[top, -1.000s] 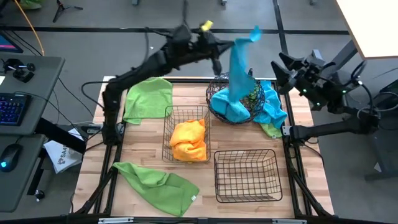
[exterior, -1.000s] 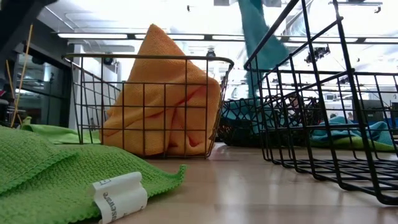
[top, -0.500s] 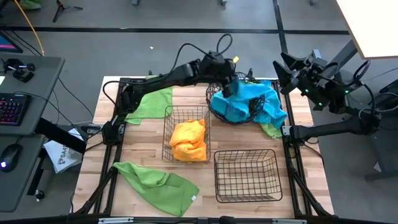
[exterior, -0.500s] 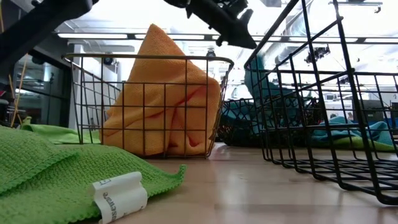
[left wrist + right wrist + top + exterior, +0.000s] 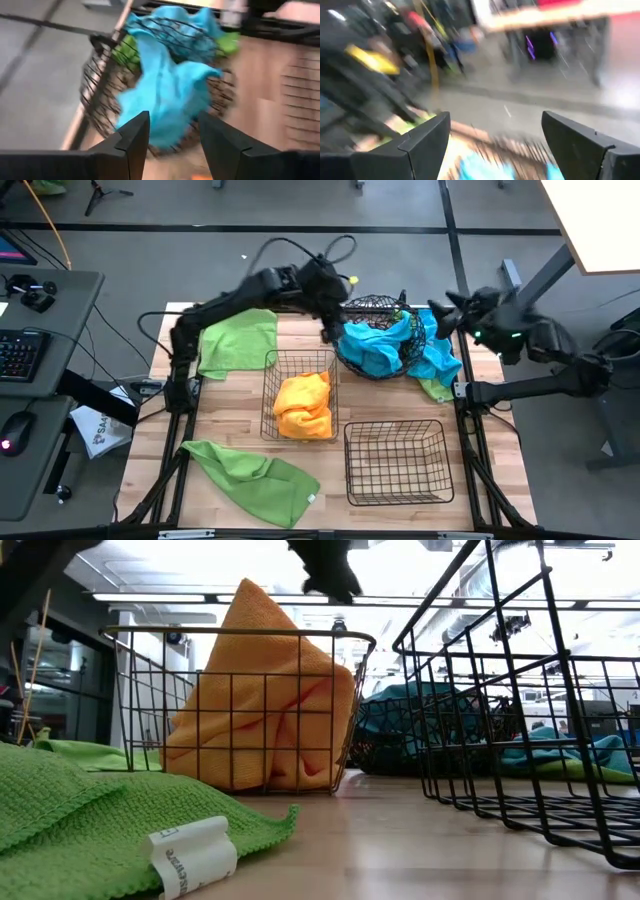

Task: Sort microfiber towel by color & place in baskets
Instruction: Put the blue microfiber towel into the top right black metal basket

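Observation:
A blue towel (image 5: 385, 345) lies bunched in the round wire basket (image 5: 368, 302), partly over its near rim; the left wrist view shows it too (image 5: 165, 85). My left gripper (image 5: 328, 332) hangs open just left of that basket, clear of the towel (image 5: 172, 142). My right gripper (image 5: 440, 315) stands open at the basket's far right, holding nothing. An orange towel (image 5: 302, 405) fills one rectangular basket (image 5: 270, 395). The other rectangular basket (image 5: 395, 465) has no towel in it. Two green towels (image 5: 240, 340) (image 5: 250, 470) lie flat on the table.
Another blue towel (image 5: 442, 360) hangs outside the round basket on its right, over a green piece (image 5: 430, 388) at the table's right edge. Bare wood shows along the table's near edge between the green towel and the rectangular basket.
My left gripper came down from high above the round basket with the blue towel hanging from it and set the towel into the basket. It then let go and drew back toward the table's left. The towel now lies heaped in the basket. My right gripper has shifted a little toward the basket.

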Motion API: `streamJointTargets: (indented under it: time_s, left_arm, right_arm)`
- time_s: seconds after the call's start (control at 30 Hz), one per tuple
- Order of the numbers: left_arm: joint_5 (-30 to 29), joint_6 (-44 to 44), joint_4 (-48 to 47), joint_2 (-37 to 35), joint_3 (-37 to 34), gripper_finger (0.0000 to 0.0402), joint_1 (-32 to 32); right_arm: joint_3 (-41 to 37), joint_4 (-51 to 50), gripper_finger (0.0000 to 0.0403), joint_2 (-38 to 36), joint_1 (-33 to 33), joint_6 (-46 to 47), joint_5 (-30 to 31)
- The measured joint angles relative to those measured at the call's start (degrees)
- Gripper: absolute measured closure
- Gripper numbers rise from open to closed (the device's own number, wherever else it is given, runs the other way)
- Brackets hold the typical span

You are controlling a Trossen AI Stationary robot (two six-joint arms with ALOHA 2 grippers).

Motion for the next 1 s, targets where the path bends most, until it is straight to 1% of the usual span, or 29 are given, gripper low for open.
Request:
streamJointTargets:
  time_s: [0.03, 0.1, 0.17, 0.23, 0.3, 0.37, 0.43, 0.5, 0.6, 0.67, 0.73, 0.83, 0.97, 1.0]
  left_arm:
    - [1.13, -1.13, -1.68, -1.44, -0.03, 0.0244, 0.46]
    - [1.32, -2.52, -2.40, -4.63, -1.17, 0.0243, 1.09]
    - [0.96, -2.90, -1.48, -8.51, -3.91, 0.0243, 1.64]
    - [0.77, -3.04, 1.44, -12.65, -7.47, 0.0243, 1.88]
    - [0.62, -4.11, 5.14, -17.29, -12.38, 0.0243, 2.01]
    - [-0.09, -4.96, 10.36, -22.09, -18.37, 0.0243, 2.05]
    - [-1.82, -5.97, 15.90, -26.88, -25.09, 0.0243, 2.14]
    - [-3.75, -7.29, 21.78, -31.53, -31.86, 0.0243, 2.14]
    - [-4.56, -9.78, 28.45, -37.47, -40.47, 0.0243, 2.14]
    - [-4.60, -11.35, 30.90, -40.42, -44.53, 0.0243, 2.14]
    - [-4.68, -12.52, 32.03, -42.59, -47.23, 0.0243, 2.12]
    - [-4.78, -14.27, 32.03, -44.92, -48.97, 0.0243, 2.12]
    - [-4.89, -15.18, 31.65, -46.85, -49.55, 0.0243, 1.91]
    - [-4.91, -15.31, 31.64, -47.16, -49.57, 0.0243, 1.82]
  right_arm:
    - [0.00, -5.74, 0.0094, 0.28, -0.57, 5.22, 0.06]
    - [-0.02, -18.27, 0.0094, 1.24, -2.14, 17.79, 0.05]
    - [-0.13, -31.83, 0.0094, 2.56, -4.20, 31.01, 0.50]
    - [-1.68, -42.15, 0.0094, 3.28, -6.23, 41.94, 1.13]
    - [-4.52, -45.83, 0.0094, 3.21, -8.10, 48.22, 0.61]
    - [-8.37, -44.99, 0.0094, 2.10, -10.25, 50.77, -2.27]
    - [-12.68, -41.01, 0.0094, 0.92, -12.67, 50.68, -6.48]
    - [-17.04, -35.96, 0.0094, -0.02, -15.54, 48.27, -10.72]
    - [-22.53, -26.68, 0.0094, 0.05, -21.44, 43.22, -16.81]
    - [-25.08, -20.71, 0.0094, 0.76, -26.37, 38.74, -20.98]
    - [-26.14, -15.81, 0.0094, 1.80, -32.07, 34.16, -24.24]
    - [-26.27, -10.02, 0.0094, 3.66, -41.14, 26.97, -28.73]
    - [-25.62, -9.68, 0.0094, 7.09, -52.71, 21.58, -30.14]
    - [-25.62, -9.76, 0.0094, 8.22, -55.21, 20.72, -31.59]
